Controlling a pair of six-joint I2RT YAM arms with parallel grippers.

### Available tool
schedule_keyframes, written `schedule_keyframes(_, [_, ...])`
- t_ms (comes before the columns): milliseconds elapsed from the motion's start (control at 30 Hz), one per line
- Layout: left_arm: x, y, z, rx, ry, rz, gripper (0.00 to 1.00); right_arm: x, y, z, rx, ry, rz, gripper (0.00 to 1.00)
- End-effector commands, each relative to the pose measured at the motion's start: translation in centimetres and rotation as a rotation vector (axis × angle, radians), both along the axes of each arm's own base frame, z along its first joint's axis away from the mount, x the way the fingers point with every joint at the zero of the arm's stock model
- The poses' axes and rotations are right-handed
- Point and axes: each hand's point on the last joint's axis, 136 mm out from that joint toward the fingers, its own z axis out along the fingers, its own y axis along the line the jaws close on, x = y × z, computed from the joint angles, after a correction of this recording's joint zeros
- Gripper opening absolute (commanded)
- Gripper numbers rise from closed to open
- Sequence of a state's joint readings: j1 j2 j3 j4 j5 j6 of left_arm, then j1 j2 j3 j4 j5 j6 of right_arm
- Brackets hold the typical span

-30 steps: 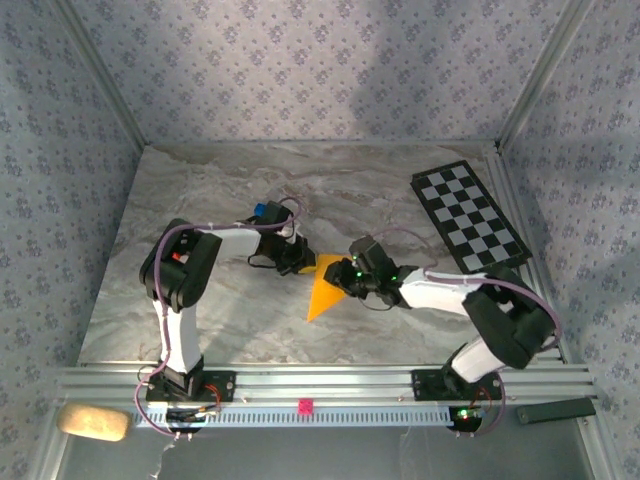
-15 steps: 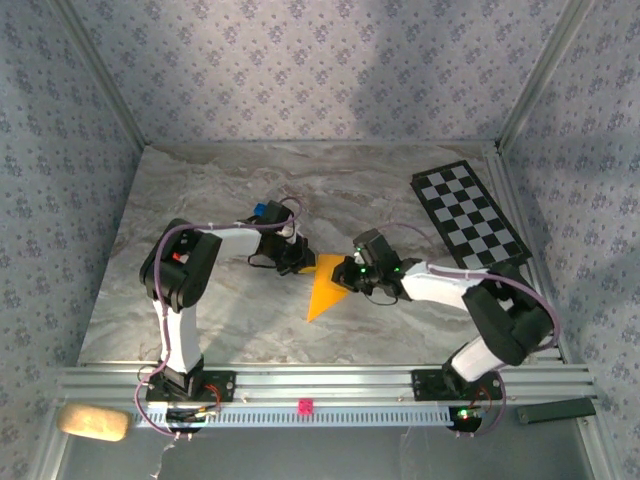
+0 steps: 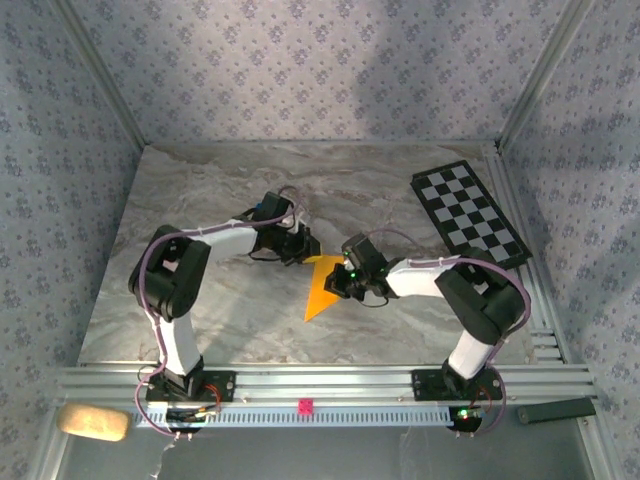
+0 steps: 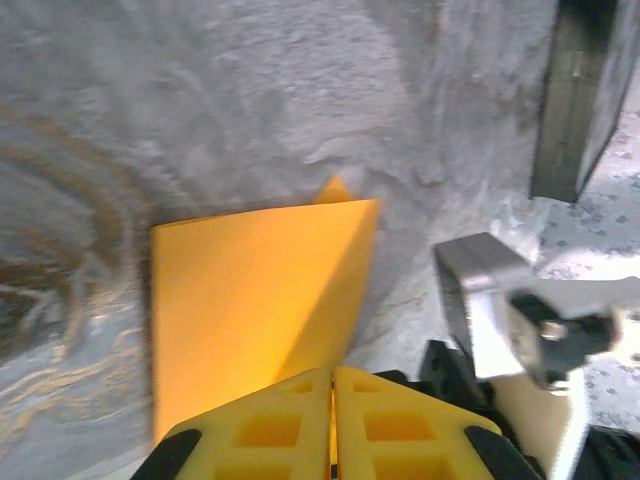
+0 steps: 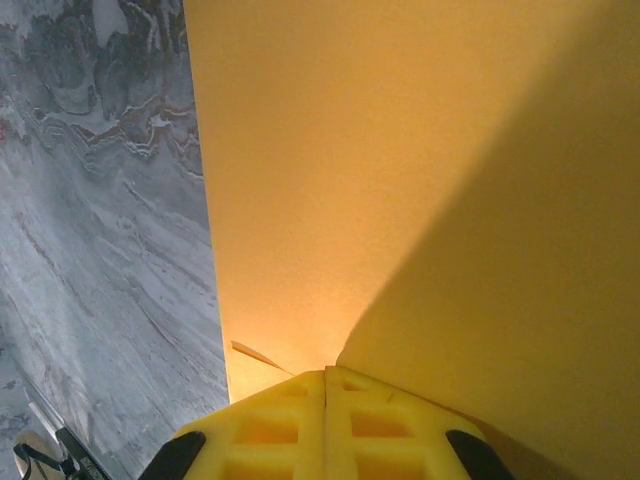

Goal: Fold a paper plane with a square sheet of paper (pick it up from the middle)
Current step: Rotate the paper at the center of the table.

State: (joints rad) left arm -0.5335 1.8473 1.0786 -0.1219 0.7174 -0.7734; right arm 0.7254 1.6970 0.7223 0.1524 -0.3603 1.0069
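left end effector [image 3: 304,251] clenched at the folded paper sheet's [image 3: 319,290] 12 o'clock edge; right end effector [image 3: 340,283] clenched at 3 o'clock, sheet flat on the tabletop [image 3: 200,300].

Lab rig — aluminium frame [image 3: 330,378]; patterned walls [image 3: 300,70]

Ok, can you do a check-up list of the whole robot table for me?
Surface: grey marble-look table.
Job's things: orange paper, folded to a point, lying between the arms.
Clutter: checkered board at the far right; beige lump off the near-left corner.
Hands: left hand and right hand both shut, tips at the paper.
Cables: purple cables loop along both arms.
Surroundings: patterned walls, metal frame.
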Motion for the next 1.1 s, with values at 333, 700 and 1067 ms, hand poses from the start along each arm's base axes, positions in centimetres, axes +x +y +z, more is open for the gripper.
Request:
schedule_keyframes(333, [-1.9, 1.3, -6.1, 0.146, 0.159, 0.016, 0.04, 0.4, -0.1, 1.2, 0.029, -0.031, -0.045, 0.11])
schedule_keyframes(700, [-1.9, 3.0, -6.3, 0.113, 0.172, 0.068, 0.04, 2.0, -5.8, 2.0, -0.004, -0.033, -0.204, 0.32])
schedule_keyframes(1067, [-2.3, 3.4, -6.9, 0.099, 0.192, 0.083, 0.04, 2.3, -5.5, 1.1, 0.001, 0.0, -0.189, 0.33])
